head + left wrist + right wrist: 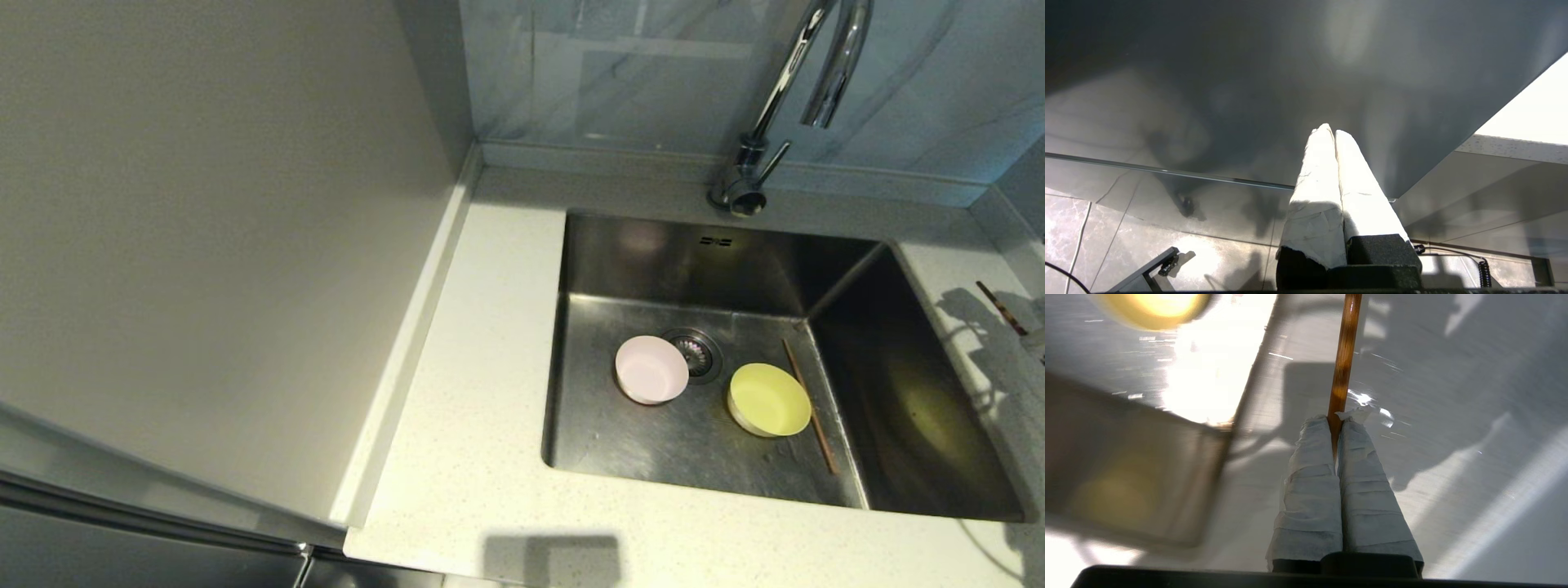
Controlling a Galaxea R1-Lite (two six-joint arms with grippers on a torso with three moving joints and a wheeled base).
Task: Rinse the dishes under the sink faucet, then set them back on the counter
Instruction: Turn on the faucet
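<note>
Two chopsticks: one [1344, 355] pinched in the right gripper [1336, 422], one [809, 406] loose on the sink floor.
Right gripper: padded fingers [1306, 486] pressed together partway along the stick, the shaft running out on both sides of the grip; the arm itself is outside the head view, only a stick end [1001, 308] and a shadow show at 3 o'clock over the counter [490, 343].
Held stick's axis: crosswise to the fingers, so any swing of the wrist sweeps its far tip widely.
Likely step: carrying this stick between sink and counter; whether it is rinsed already I cannot tell.
Loose stick: lies at about 5 o'clock from the drain, long axis roughly 11-to-5, just beside the green bowl [768, 399].
Pink bowl [651, 369]: touching the drain's rim at 9 o'clock, upright.
Faucet [784, 90]: at 12 o'clock behind the sink [669, 261], spout over the basin; no water seen running.
Nearer arm: the right, for everything in the basin.
Left gripper [1331, 132]: tips together, empty, parked low by a dark cabinet front.
Surface: wet-looking steel, slippery by my guess.
Room: a tall panel crowds 9 o'clock; free counter lies at 3 and 6.
</note>
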